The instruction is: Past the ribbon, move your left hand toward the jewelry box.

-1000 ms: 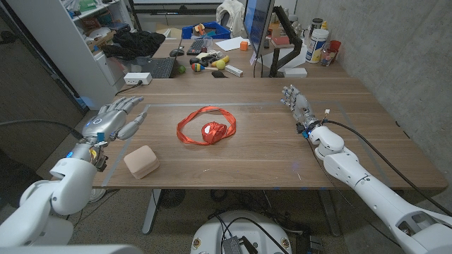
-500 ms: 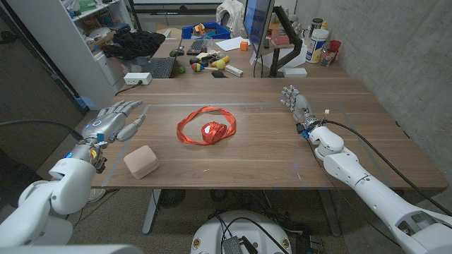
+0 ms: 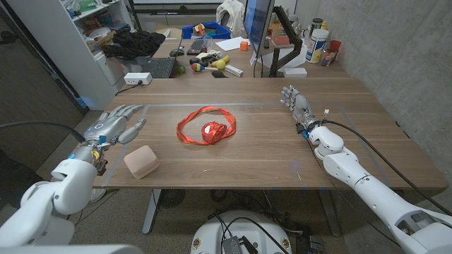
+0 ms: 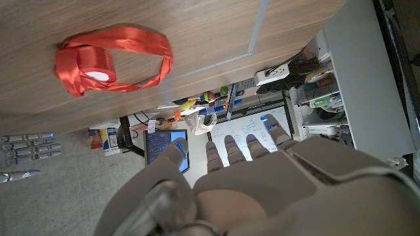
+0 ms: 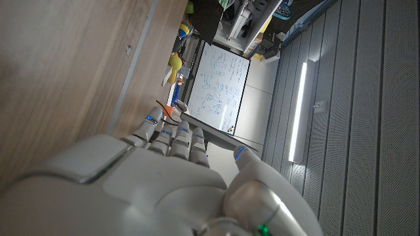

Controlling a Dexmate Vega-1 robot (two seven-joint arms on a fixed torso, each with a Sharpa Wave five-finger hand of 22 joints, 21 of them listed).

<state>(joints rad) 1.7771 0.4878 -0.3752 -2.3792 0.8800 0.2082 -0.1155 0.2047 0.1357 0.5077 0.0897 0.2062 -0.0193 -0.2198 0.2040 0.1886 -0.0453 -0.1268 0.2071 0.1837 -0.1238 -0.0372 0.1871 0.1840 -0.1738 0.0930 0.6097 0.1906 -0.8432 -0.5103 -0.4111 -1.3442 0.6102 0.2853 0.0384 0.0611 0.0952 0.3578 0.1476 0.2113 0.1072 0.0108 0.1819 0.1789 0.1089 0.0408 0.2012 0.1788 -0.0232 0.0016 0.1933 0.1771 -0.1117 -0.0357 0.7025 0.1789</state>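
Note:
A red ribbon (image 3: 206,127) lies in a loose loop at the middle of the wooden table (image 3: 254,162); the left wrist view shows the ribbon (image 4: 108,60) too. A beige rounded jewelry box (image 3: 140,161) sits near the front left edge. My left hand (image 3: 114,124) hovers over the table's left edge, a little behind and left of the box, fingers spread and holding nothing. My right hand (image 3: 297,105) stays at the right side of the table with its fingers apart and nothing in it; its palm (image 5: 164,177) shows in the right wrist view.
A second desk behind the table carries a keyboard (image 3: 152,68), a blue bin (image 3: 207,31), a monitor (image 3: 257,28) and bottles (image 3: 318,42). White shelves (image 3: 92,35) stand at the back left. A concrete wall (image 3: 395,56) runs along the right.
My left hand has dropped slightly and drifted toward the front edge, closer to the jewelry box. The right hand, ribbon and box have not moved.

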